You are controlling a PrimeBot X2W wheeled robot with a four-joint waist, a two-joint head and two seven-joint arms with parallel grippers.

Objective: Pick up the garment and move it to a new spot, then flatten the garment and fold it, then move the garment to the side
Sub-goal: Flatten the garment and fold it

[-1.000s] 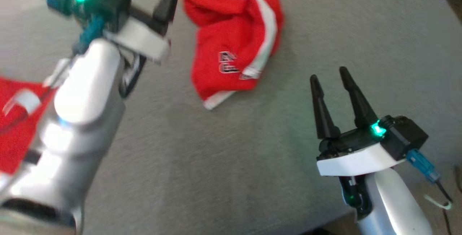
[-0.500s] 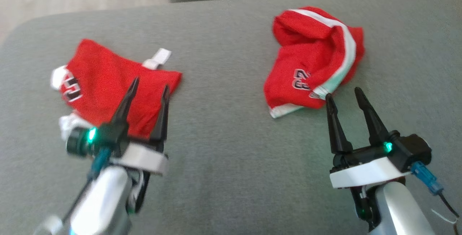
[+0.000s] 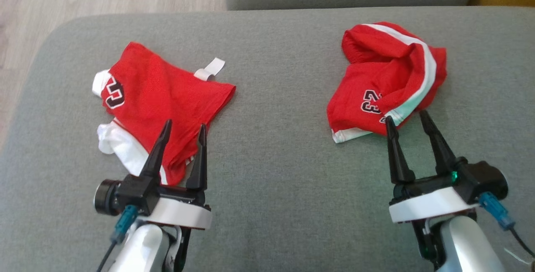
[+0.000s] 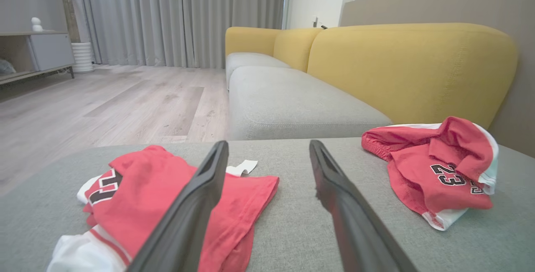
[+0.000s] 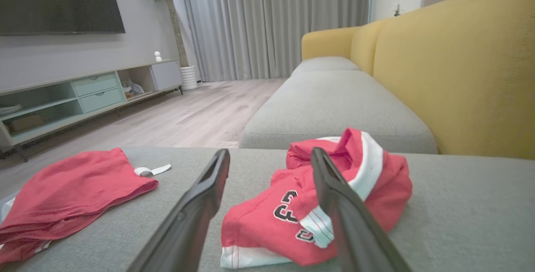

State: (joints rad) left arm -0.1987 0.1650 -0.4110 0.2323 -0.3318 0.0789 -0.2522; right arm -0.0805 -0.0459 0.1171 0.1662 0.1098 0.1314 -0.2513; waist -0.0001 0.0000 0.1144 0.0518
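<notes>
Cushion (image 3: 271,159) edge near crumpled garment (image 3: 388,92); folded garment (image 3: 163,96) well apart

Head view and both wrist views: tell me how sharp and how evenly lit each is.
Head view: sharp, soft even light, no glare on the grey cushion. Left wrist view: the left gripper is soft close to the lens; the folded garment beyond is crisp. Right wrist view: the right gripper likewise soft, the crumpled garment clear.
</notes>
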